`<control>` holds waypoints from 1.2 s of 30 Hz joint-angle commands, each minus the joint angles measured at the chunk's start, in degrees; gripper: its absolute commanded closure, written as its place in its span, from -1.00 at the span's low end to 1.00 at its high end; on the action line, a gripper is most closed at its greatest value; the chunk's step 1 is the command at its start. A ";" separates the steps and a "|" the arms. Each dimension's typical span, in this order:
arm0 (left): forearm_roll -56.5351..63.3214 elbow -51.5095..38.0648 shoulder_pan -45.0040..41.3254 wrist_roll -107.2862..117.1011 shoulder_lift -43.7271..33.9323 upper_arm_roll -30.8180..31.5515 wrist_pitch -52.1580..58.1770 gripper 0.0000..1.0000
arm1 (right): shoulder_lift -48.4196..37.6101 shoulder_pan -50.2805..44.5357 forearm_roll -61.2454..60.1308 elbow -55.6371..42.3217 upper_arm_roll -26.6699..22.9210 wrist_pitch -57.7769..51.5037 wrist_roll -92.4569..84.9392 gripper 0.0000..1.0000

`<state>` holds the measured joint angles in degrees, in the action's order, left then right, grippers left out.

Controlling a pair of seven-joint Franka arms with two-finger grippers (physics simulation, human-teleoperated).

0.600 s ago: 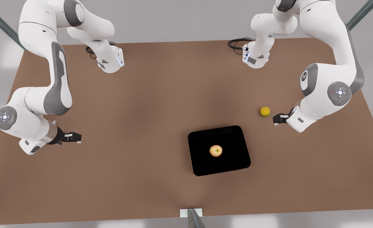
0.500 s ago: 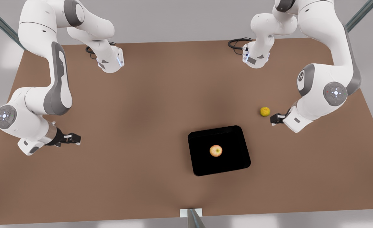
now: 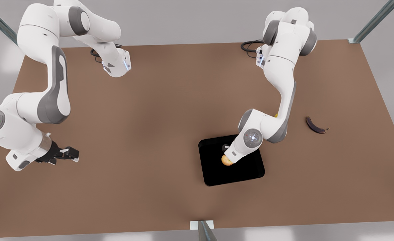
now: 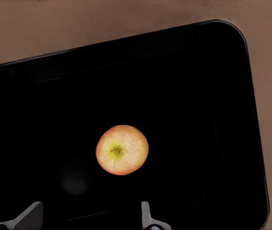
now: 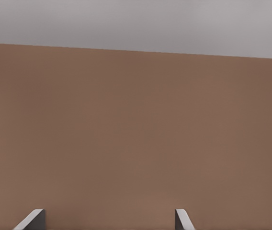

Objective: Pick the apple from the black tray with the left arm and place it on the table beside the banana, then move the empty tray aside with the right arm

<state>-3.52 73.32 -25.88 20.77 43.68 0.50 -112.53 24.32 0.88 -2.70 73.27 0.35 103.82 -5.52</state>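
Apple (image 4: 122, 149) on black tray (image 4: 232, 96), left hand (image 4: 90, 218) above, fingers wide apart, empty

Front view: high above, facing down on the whole table (image 3: 157, 127).
Left wrist view: close over the black tray (image 4: 232, 96), looking straight down.
Right wrist view: low, skimming bare tabletop.
Shared: tray and apple (image 4: 122, 149), front and left wrist.
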 commanded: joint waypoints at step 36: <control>5.46 2.09 -1.55 14.82 7.74 0.47 -17.90 -1.00 | 0.11 -0.44 0.07 -0.06 -0.09 0.50 -0.64 -1.00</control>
<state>1.63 75.24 -27.34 33.44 51.49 1.01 -130.10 24.49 0.44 -2.58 73.24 0.26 104.35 -5.92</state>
